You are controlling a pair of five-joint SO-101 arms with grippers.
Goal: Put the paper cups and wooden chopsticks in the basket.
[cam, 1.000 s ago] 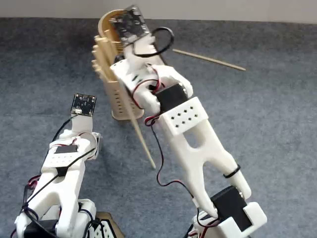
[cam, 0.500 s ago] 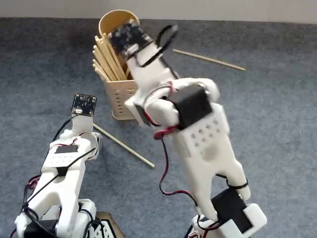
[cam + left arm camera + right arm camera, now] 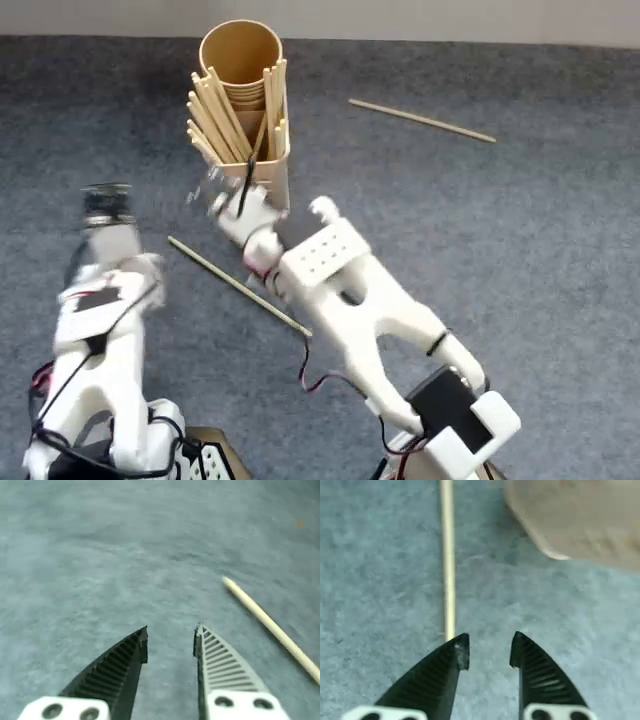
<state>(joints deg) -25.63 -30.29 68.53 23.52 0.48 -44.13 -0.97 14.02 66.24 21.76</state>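
Left pincer [image 3: 171,630]: jaws spread moderately, nothing between them, touching nothing. End of near chopstick [image 3: 270,630] just beside it, apart. Right pincer [image 3: 490,640]: jaws parted about as much, empty. Same stick runs up to one fingertip; contact cannot tell. Basket [image 3: 580,520] base near. High view adds: basket upright on counter [image 3: 540,260], holding stacked paper cups [image 3: 240,55] and bundle of chopsticks [image 3: 215,120]. Near chopstick flat between arms. Far chopstick [image 3: 420,120] lies well apart, beside basket.

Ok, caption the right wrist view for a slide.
Open right pincer hovering over the grey mat, a loose chopstick alongside, the basket just beyond.
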